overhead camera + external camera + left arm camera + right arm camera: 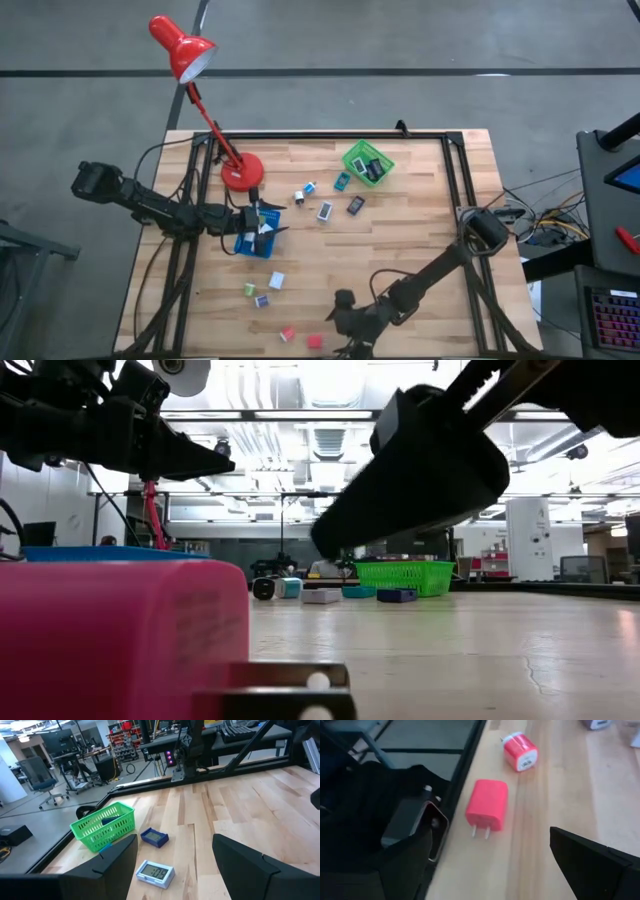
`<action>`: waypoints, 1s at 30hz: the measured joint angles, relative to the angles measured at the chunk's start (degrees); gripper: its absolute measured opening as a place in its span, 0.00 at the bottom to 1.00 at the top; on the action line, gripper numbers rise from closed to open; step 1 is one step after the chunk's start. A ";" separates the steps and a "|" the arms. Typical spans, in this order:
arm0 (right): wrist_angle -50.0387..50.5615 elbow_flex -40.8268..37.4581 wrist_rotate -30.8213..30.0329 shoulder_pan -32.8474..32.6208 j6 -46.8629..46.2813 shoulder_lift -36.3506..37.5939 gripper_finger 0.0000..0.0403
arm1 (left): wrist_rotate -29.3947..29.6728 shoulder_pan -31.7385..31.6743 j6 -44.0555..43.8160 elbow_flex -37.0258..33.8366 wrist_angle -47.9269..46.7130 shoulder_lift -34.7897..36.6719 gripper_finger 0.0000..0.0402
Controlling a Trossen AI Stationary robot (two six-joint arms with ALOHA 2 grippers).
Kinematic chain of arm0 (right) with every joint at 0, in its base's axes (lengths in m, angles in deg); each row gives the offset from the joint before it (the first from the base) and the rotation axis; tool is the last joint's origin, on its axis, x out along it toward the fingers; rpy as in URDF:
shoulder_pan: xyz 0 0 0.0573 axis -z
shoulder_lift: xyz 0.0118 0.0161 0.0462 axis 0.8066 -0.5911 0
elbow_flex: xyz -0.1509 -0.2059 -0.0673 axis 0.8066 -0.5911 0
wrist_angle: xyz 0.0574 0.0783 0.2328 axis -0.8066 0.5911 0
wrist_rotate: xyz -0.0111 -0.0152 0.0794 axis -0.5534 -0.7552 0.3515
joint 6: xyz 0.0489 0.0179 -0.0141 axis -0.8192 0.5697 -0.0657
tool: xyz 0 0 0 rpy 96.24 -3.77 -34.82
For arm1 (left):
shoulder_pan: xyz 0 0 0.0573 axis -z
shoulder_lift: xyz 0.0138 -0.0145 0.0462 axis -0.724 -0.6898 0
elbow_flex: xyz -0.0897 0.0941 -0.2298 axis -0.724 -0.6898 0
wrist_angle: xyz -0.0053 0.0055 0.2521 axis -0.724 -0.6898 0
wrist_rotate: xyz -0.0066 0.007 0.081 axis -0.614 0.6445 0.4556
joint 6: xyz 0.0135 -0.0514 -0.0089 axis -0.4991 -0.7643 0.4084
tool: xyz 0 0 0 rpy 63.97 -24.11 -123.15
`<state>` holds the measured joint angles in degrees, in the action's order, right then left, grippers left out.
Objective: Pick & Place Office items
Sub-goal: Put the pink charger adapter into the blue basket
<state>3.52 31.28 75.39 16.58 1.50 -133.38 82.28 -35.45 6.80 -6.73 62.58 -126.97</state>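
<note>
We kept our right gripper point(348, 322) low at the bottom centre of the overhead frame, jaws wide apart and empty, with a red plug block point(487, 808) lying flat between and ahead of its fingers and a second red block point(520, 751) beyond it. Our left gripper point(262, 218), jaws parted with nothing visibly held, hung over the blue tray point(243, 244) at centre left. Small pieces lay scattered mid-table near the green basket point(352, 157) at upper centre.
</note>
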 joint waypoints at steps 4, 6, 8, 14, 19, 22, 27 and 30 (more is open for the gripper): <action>-1.44 0.14 0.50 0.04 0.04 -1.06 0.98 | 0.01 0.00 -0.02 0.00 0.00 0.00 0.65; -1.12 0.35 0.52 0.06 0.27 -1.09 0.98 | 0.01 0.00 -0.25 0.00 0.00 0.00 0.65; -1.11 0.42 0.11 0.06 1.17 -0.79 0.98 | 0.01 0.00 -1.76 0.00 -0.01 -0.02 0.65; 7.06 0.42 -4.38 0.04 2.43 2.19 0.98 | -5.50 0.82 -7.15 8.61 -24.24 -0.84 0.65; 11.47 0.27 -9.88 -0.06 4.64 5.37 0.98 | -5.25 3.31 -4.59 17.60 -33.73 -4.45 0.65; 14.56 -0.08 -14.22 -0.65 5.74 7.30 0.98 | -6.48 3.91 -2.38 21.09 -34.46 -6.30 0.65; 20.23 -2.79 -19.38 -1.75 4.71 11.02 0.98 | -15.04 4.34 -5.28 27.59 -44.65 -9.80 0.65; 21.97 -5.86 -21.36 -2.19 2.61 13.78 0.98 | -19.22 6.54 -7.75 30.86 -47.83 -13.06 0.65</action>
<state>25.49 25.42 54.03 14.39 4.11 -119.60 63.06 -28.91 -0.95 24.13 14.76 -140.03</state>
